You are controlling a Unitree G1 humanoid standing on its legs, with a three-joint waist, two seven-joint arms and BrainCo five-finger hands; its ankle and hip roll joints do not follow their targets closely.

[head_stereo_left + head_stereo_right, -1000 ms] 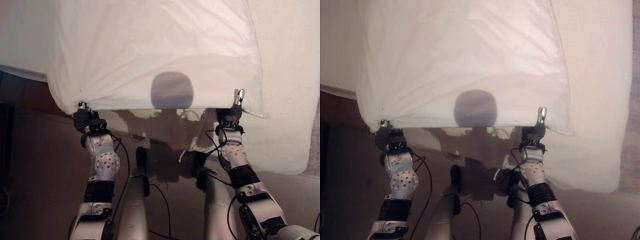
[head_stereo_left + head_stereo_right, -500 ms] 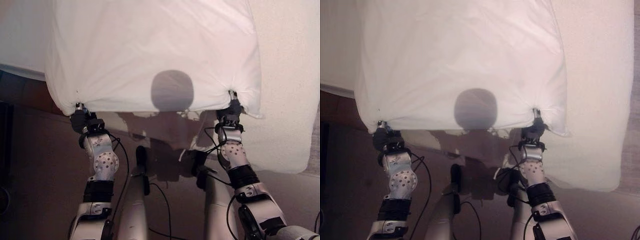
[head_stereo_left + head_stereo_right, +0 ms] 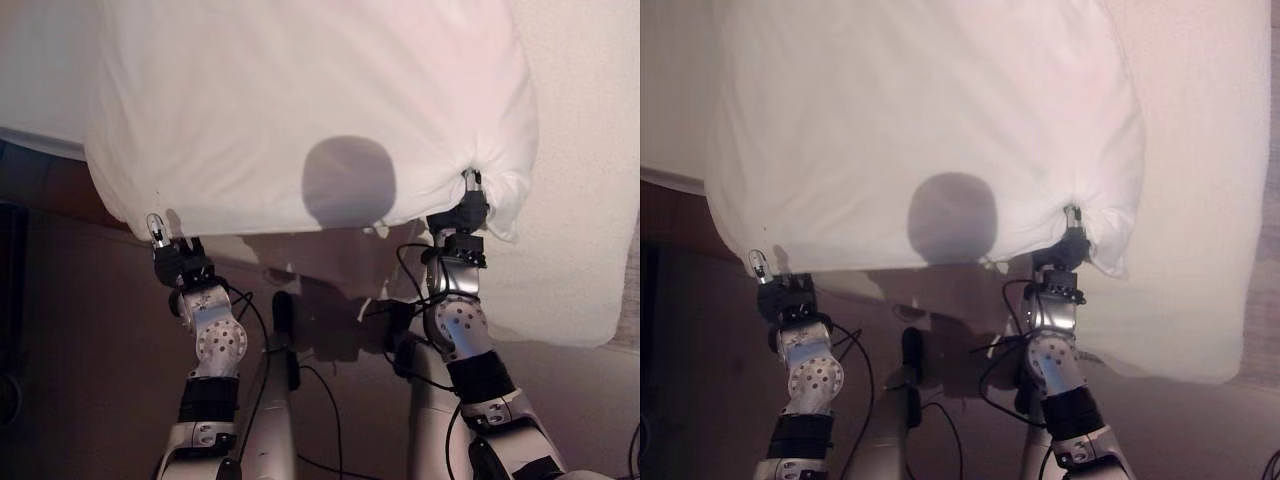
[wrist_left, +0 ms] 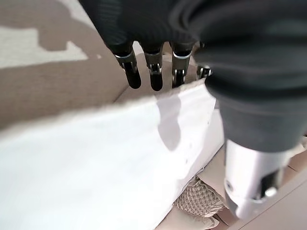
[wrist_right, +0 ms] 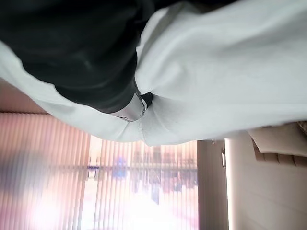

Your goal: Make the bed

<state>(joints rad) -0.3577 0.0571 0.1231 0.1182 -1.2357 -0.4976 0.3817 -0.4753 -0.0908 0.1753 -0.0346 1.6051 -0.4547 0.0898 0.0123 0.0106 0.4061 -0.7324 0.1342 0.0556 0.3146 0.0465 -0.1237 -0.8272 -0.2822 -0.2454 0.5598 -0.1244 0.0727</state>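
The white duvet (image 3: 310, 100) lay spread over the bed (image 3: 580, 200), its long near edge running crosswise from one hand to the other and hanging just off the mattress toward the robot. Most of the cloth lay beyond the fingertips of both hands, so any pull or lift had to come from that edge.

The right hand (image 3: 468, 208) was at the edge near the duvet's right corner. The cloth puckered into a tight gather around it, and it looked pinched there. The right wrist view showed white fabric (image 5: 220, 62) bunched against the dark cover of that hand (image 5: 128, 106). I judged it clamped on the duvet.

The left hand (image 3: 160, 232) sat just under the left corner, with the edge above its fingertips. The eye views left its state unclear. The left wrist view settled it: the fingers (image 4: 132, 76) hung straight and apart, with the duvet's edge (image 4: 120, 158) below them and not gripped.

So the right hand was the one engaged, and the left corner seemed to be what still needed taking.
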